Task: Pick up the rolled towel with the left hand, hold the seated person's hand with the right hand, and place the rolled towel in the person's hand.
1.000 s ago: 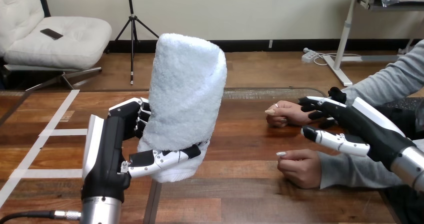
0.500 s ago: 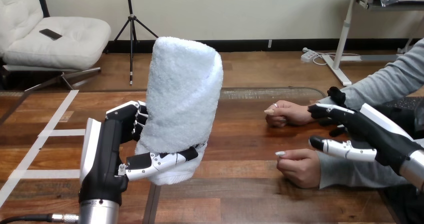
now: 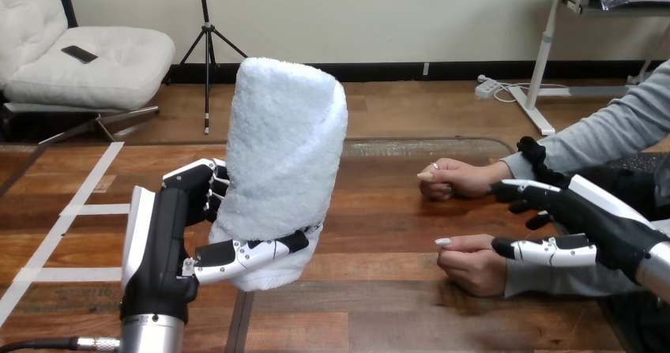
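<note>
Gripping the rolled towel point(image 3: 284, 152) low on its body, the left robot hand point(image 3: 170, 238) stands at the view's left with its thumb side turned toward the camera. Its thumb point(image 3: 253, 252) lies across the towel's near side close to the bottom end. Its fingers point(image 3: 197, 181) wrap round the far side, so the hold is closed on the towel. The towel is white and thick and stands on end, its top leaning a little to the right. Most of its length rises above the hand. Its bottom end looks raised off the wooden worktop point(image 3: 379, 306), though the gap cannot be made out for certain.

At the right, the right robot hand point(image 3: 596, 219) reaches in toward the left, spread wide and holding nothing. Its fingers are stretched out and slightly parted, and its thumb points straight left below them. The person's farther hand point(image 3: 458, 178) rests on the worktop as a loose fist, just left of those fingertips; whether they touch the wrist cannot be told. The person's nearer hand point(image 3: 474, 264) is also loosely closed on the worktop, with the tip of the robot thumb just above its wrist. The towel and the person's hands are well apart, with bare worktop between them.
</note>
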`<state>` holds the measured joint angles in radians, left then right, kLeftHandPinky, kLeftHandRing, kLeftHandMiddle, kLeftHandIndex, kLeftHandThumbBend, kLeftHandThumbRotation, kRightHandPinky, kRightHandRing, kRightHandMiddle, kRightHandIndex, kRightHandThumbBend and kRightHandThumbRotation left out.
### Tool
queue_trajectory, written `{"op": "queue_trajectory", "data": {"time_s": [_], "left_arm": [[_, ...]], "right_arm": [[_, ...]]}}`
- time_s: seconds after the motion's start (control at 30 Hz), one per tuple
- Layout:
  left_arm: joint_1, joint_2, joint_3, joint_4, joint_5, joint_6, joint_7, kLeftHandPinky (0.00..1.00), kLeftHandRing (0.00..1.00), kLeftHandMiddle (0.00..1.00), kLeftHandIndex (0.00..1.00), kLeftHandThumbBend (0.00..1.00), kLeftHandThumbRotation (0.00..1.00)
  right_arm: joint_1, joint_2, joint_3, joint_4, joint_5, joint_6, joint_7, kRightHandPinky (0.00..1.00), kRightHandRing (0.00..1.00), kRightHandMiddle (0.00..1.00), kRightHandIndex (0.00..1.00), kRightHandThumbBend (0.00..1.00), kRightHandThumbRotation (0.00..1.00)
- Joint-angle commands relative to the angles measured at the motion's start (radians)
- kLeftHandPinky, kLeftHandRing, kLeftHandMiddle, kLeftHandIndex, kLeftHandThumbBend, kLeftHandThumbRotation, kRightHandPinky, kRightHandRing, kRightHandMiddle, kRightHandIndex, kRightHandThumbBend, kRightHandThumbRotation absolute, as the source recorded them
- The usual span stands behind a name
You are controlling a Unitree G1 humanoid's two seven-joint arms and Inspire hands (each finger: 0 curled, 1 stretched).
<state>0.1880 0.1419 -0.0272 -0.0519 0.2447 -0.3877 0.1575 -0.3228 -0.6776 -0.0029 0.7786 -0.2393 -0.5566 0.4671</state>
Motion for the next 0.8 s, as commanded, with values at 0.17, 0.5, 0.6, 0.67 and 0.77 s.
{"op": "queue_trajectory", "data": {"time_s": [0.17, 0.5, 0.6, 0.67, 0.77], "left_arm": [[-0.049, -0.004, 0.014, -0.059, -0.015, -0.048, -0.007, 0.26, 0.3, 0.35, 0.39, 0.66, 0.0], [-0.05, -0.004, 0.017, -0.052, -0.014, -0.054, -0.012, 0.25, 0.29, 0.35, 0.39, 0.65, 0.0], [-0.049, -0.005, 0.017, -0.052, -0.016, -0.053, -0.013, 0.25, 0.29, 0.35, 0.39, 0.65, 0.0], [-0.049, -0.007, 0.017, -0.053, -0.019, -0.051, -0.014, 0.25, 0.29, 0.35, 0.39, 0.65, 0.0], [-0.049, -0.007, 0.017, -0.055, -0.017, -0.049, -0.014, 0.25, 0.3, 0.35, 0.39, 0.66, 0.0]], "right_arm": [[-0.09, -0.055, 0.0, -0.03, 0.007, 0.027, 0.028, 0.82, 0.9, 0.91, 0.9, 0.73, 0.44], [-0.094, -0.069, 0.003, -0.024, 0.005, 0.045, 0.053, 0.83, 0.91, 0.92, 0.91, 0.8, 0.36], [-0.094, -0.07, 0.003, -0.022, 0.008, 0.047, 0.06, 0.83, 0.91, 0.92, 0.91, 0.84, 0.32], [-0.094, -0.071, 0.004, -0.021, 0.009, 0.047, 0.062, 0.84, 0.91, 0.92, 0.9, 0.87, 0.28], [-0.094, -0.074, 0.007, -0.028, 0.006, 0.067, 0.072, 0.84, 0.91, 0.92, 0.91, 0.89, 0.25]]}}
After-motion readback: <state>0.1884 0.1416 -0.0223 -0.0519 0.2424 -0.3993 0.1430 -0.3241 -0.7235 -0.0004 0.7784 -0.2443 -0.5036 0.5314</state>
